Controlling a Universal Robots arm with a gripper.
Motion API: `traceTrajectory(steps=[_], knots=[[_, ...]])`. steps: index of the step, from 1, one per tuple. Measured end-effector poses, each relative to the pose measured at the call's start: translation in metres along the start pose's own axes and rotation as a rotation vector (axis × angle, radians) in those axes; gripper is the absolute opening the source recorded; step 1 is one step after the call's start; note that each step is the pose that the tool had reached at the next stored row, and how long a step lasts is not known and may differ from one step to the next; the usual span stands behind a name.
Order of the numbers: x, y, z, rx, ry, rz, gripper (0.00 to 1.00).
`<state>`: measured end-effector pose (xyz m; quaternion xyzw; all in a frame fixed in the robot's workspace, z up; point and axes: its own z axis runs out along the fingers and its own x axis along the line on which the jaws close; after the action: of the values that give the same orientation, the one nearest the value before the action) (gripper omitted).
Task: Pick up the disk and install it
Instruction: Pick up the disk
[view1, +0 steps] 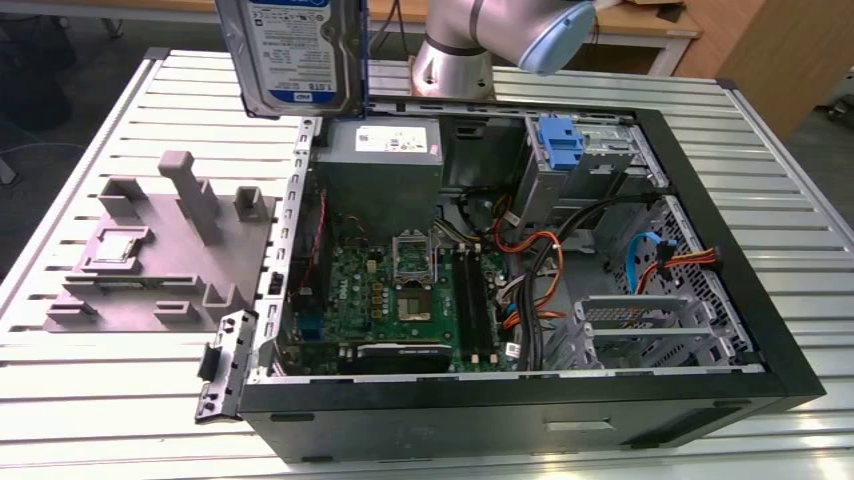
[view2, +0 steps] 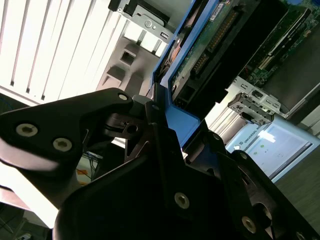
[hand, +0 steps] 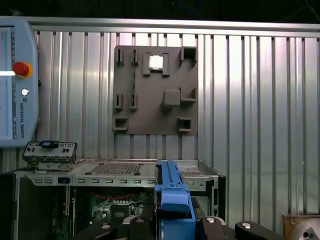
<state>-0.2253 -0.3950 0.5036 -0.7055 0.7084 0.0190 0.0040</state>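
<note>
**A:** What has your gripper got?

**B:** My gripper (hand: 172, 227) is closed tight on the disk (view1: 296, 55). It clamps the blue carrier frame (hand: 174, 192) from both sides, and in the second wrist view the frame stands edge-on between the black jaws.

**A:** Where is the disk?

**B:** It is off the surface (view1: 107, 400) and upright in the air, with its white-and-blue label facing the exterior view. It hangs just above the far rim of the open computer case (view1: 534, 400), toward the exterior view's left and close over the power supply (view1: 380, 150).

**A:** And farther out?

**B:** Inside the case lie the green motherboard (view1: 400, 290) and a bare blue bracket (view1: 562, 145) in the far drive bay. Beside the case, on the exterior view's left, a grey fixture plate (view1: 147, 260) lies on the slatted surface. In the first wrist view, a small square chip (hand: 155, 62) sits in one of its pockets. A teach pendant (hand: 15, 85) lies well apart from the plate.
</note>
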Motion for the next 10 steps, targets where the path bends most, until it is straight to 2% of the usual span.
traceTrajectory(steps=[10], knots=[[0.0,-0.0023,-0.0001,0.0,0.0,0.0,0.37]])
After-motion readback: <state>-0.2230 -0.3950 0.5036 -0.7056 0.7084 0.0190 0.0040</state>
